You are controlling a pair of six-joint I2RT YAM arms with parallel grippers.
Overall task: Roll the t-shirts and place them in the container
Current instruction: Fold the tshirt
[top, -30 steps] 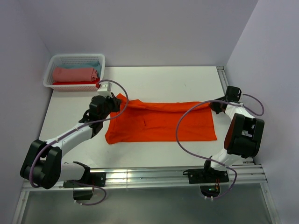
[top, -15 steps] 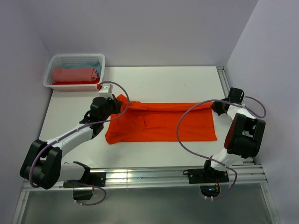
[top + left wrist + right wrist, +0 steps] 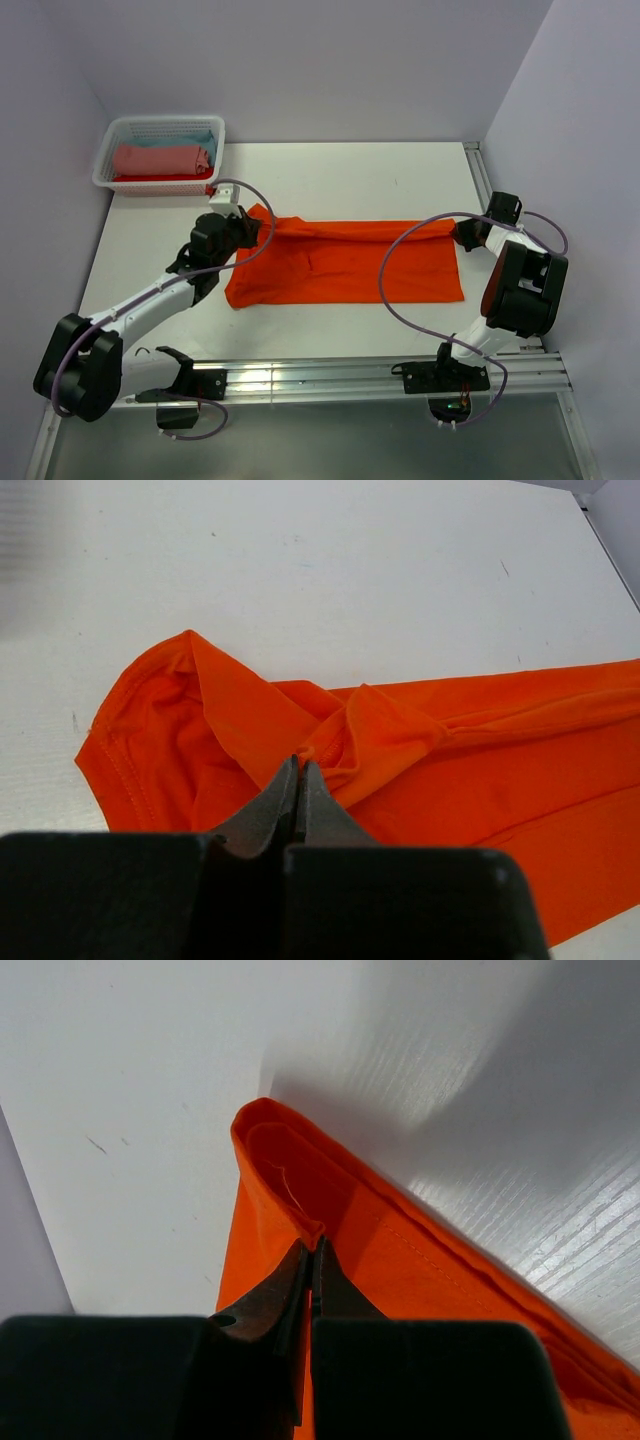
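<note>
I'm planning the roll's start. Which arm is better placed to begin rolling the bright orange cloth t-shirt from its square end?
Probably right: the right gripper pinches the bright orange cloth t-shirt at that end's far corner; the left gripper pinches the bunched sleeve end opposite.

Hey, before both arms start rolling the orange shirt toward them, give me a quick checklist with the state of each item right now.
1. Left gripper shut on the orange t-shirt's far left edge: ok.
2. Right gripper shut on its far right corner: ok.
3. Cloth smooth at the left grip: not ok, bunched.
4. Near part of the shirt flat on the table: ok.
5. Basket apart from the shirt: ok.
6. Both grips pinching the same number of layers: cannot tell.
</note>
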